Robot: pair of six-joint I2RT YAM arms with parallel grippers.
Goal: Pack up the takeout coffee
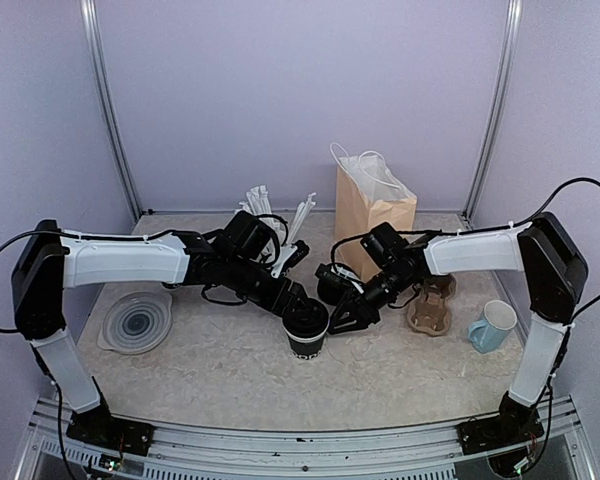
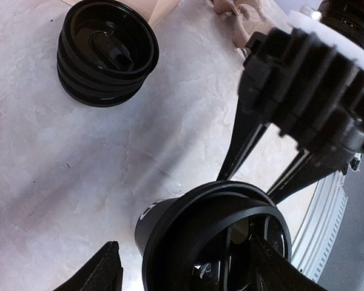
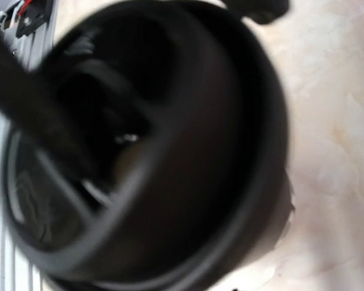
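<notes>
The takeout coffee (image 1: 306, 328) stood upright on the table (image 1: 230, 370) near its front middle, with its black lid on. The left fingers (image 2: 106, 270) were spread wide and released, one over the cup's lid, the other visibly clear of its wall. The right fingers (image 2: 246, 136) reached down to the lid's right rim; whether they pinched it could not be told. A stack of black lids (image 2: 106, 54) sat just behind, with a brown paper bag (image 1: 372, 212) beyond.
</notes>
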